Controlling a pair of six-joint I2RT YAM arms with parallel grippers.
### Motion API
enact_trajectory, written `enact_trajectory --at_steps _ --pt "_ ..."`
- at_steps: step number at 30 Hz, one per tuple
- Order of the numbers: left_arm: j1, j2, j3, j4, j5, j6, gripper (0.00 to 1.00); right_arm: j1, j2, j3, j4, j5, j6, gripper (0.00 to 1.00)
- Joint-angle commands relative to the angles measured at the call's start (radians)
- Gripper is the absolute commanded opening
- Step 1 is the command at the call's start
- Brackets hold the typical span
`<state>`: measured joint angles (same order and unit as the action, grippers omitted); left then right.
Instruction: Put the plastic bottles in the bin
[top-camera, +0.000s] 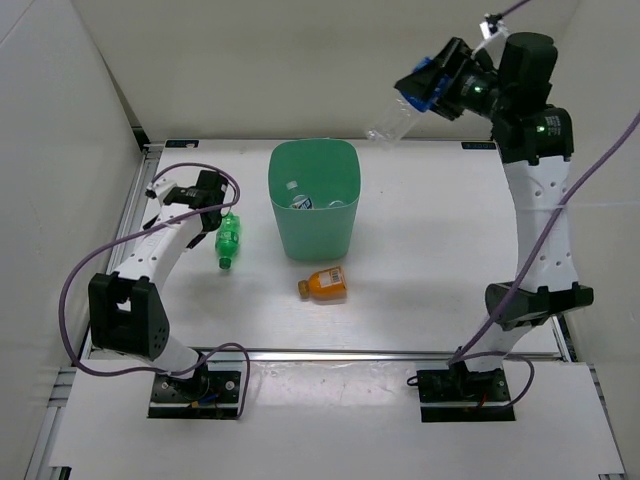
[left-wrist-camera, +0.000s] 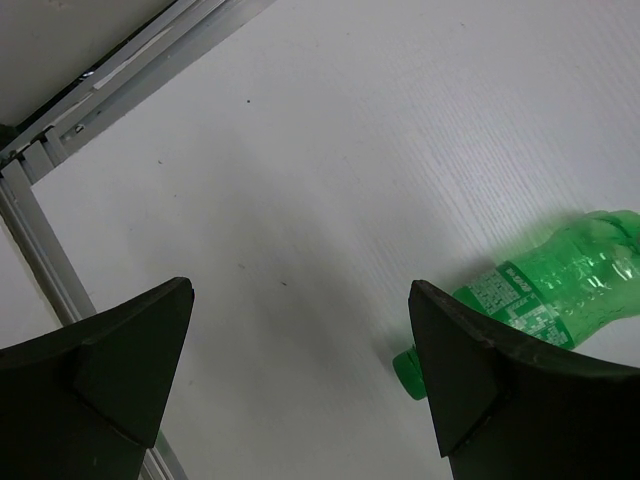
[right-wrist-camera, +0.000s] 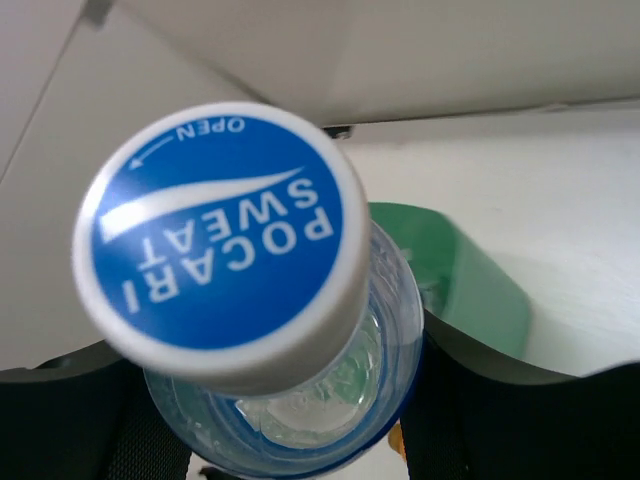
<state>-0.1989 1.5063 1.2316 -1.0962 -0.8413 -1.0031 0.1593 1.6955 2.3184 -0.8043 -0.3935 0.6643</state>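
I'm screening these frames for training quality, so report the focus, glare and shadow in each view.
Top external: evenly lit, sharp, only soft shadows beside the bin and orange bottle. Left wrist: table texture and green bottle crisp, the left end effector dark and featureless. Right wrist: the clear bottle fills the frame cap first, lettering legible, the bin behind it blurred.

Mint-green bin upright (clear bottles inside); green bottle lies left of it, squat orange bottle in front, blue-capped clear bottle aloft, tilted.
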Motion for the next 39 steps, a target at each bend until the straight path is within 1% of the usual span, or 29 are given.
enact_trajectory --at_steps 1,3,4,5,6,7,10,11,15,16,18,21,22,26,30,39 --pt "0.004 0.005 0.055 -0.002 0.030 0.009 1.00 0.086 0.102 0.024 0.059 -0.093 -0.064 0.36" --pt "0.004 0.014 0.055 0.019 0.053 0.049 1.00 0.161 0.151 0.059 0.059 -0.093 -0.097 0.40" --pt "0.004 0.014 0.066 0.031 0.071 0.049 1.00 0.187 0.164 0.059 0.050 -0.072 -0.115 0.50" --pt "0.004 0.014 0.066 0.032 0.080 0.067 1.00 0.225 0.173 0.068 0.050 -0.058 -0.129 0.57" --pt "0.004 0.023 0.066 0.048 0.090 0.092 1.00 0.238 0.184 0.056 0.037 -0.057 -0.129 0.63" --pt "0.004 0.023 0.066 0.079 0.116 0.109 1.00 0.247 0.196 0.041 0.037 -0.057 -0.129 0.76" --pt "0.004 0.023 0.057 0.111 0.160 0.147 1.00 0.247 0.207 0.016 0.027 -0.068 -0.129 0.91" --pt "0.004 0.023 0.057 0.120 0.169 0.147 1.00 0.247 0.207 0.016 0.027 -0.068 -0.129 1.00" --pt "0.004 0.032 0.033 0.151 0.191 0.156 1.00 0.247 0.188 0.047 0.027 -0.057 -0.129 1.00" --pt "0.004 0.032 0.032 0.162 0.202 0.178 1.00 0.247 0.176 0.047 0.027 -0.042 -0.141 1.00" --pt "0.004 0.043 0.022 0.186 0.255 0.201 1.00 0.247 0.132 0.047 0.004 0.008 -0.141 1.00" --pt "0.004 0.069 0.012 0.219 0.317 0.221 1.00 0.235 0.072 0.004 -0.007 0.021 -0.141 1.00" --pt "0.004 0.083 0.003 0.245 0.329 0.230 1.00 0.211 0.047 -0.010 -0.018 0.021 -0.141 1.00" --pt "0.004 0.159 0.003 0.277 0.366 0.256 1.00 0.186 -0.006 -0.069 -0.027 0.008 -0.150 1.00" --pt "0.004 0.242 0.003 0.303 0.386 0.256 1.00 0.168 -0.031 -0.082 -0.036 -0.001 -0.161 1.00" --pt "0.004 0.393 0.157 0.314 0.406 0.256 1.00 0.167 -0.063 -0.119 -0.055 0.018 -0.189 1.00"
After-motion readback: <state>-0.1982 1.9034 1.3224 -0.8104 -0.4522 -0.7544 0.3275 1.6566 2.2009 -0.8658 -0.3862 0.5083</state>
